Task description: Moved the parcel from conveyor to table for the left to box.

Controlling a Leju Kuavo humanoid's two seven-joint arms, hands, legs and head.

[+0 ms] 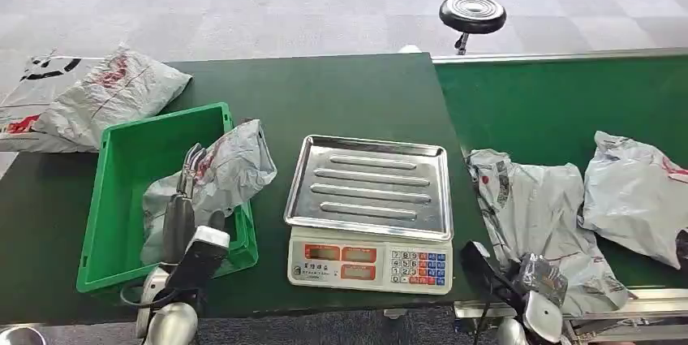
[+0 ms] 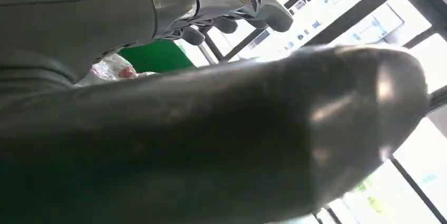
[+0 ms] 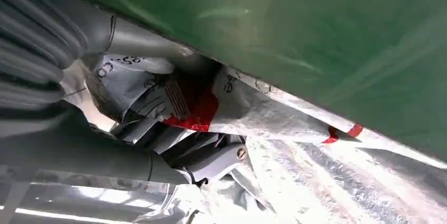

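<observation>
While the right hand (image 1: 531, 284) grips a parcel (image 1: 531, 207), it overhangs the conveyor (image 1: 552, 101) edge.

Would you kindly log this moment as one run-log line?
left hand: open over green bin | right hand: grips conveyor parcel | scale: tray bare

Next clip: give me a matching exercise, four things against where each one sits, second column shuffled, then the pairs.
Things:
1. green bin
2. scale
3. parcel held by the right hand
4. black stool

Places:
A. on the floor beyond the conveyor
B. on the conveyor's near edge
C. left part of the table
D. middle of the table, beside the bin

Pairs: 1-C, 2-D, 3-B, 4-A
</observation>
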